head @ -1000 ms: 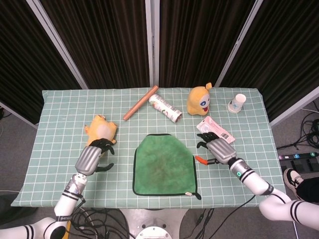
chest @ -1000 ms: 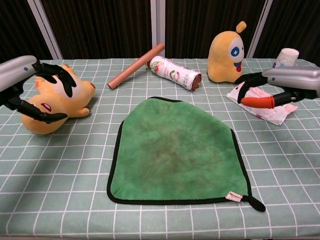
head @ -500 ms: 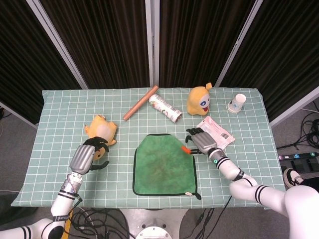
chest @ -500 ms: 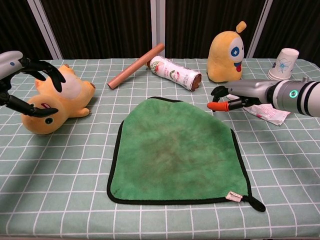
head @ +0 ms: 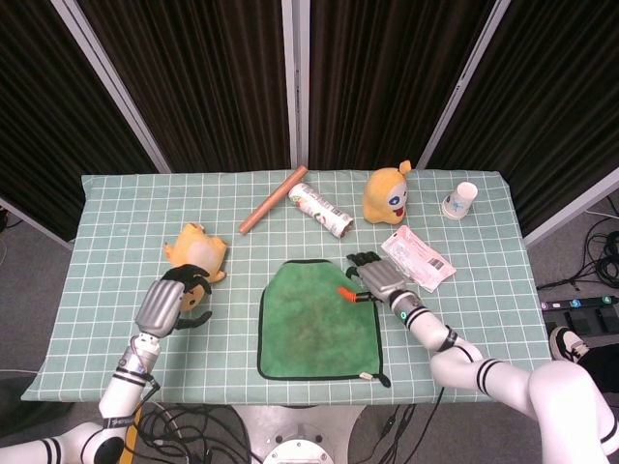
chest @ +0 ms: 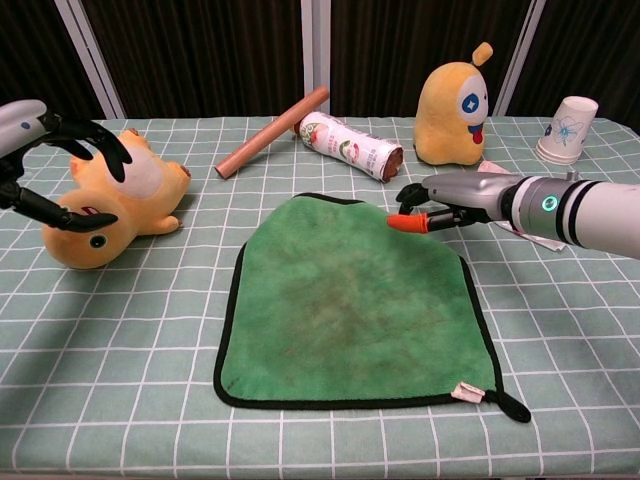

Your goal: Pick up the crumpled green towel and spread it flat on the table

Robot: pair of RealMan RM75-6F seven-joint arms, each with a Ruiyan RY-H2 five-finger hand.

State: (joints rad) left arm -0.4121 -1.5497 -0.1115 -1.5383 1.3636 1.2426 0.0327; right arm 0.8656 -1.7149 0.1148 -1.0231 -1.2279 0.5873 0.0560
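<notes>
The towel (head: 317,323) is lying open on the table (head: 106,208), near its front edge and midway between the two arms, but the spreading step is not finished; the far right corner is still folded under. The right hand (chest: 440,203) is reaching in over the towel's far right corner, fingers spread and holding nothing, its orange-tipped thumb just above or touching the cloth; contact cannot be told from either view. The left hand (chest: 45,170) is hovering by the orange plush (chest: 125,205), well apart from the towel, fingers curved but apart and gripping nothing.

By the look of it, the next move calls for lifting that far right corner and turning it over outward, since the far edge is narrower than the near one and both far corners are sloping inward.

The towel is showing green with a dark border, mostly flat, with a small white tag and a dark loop at its near right corner.
</notes>
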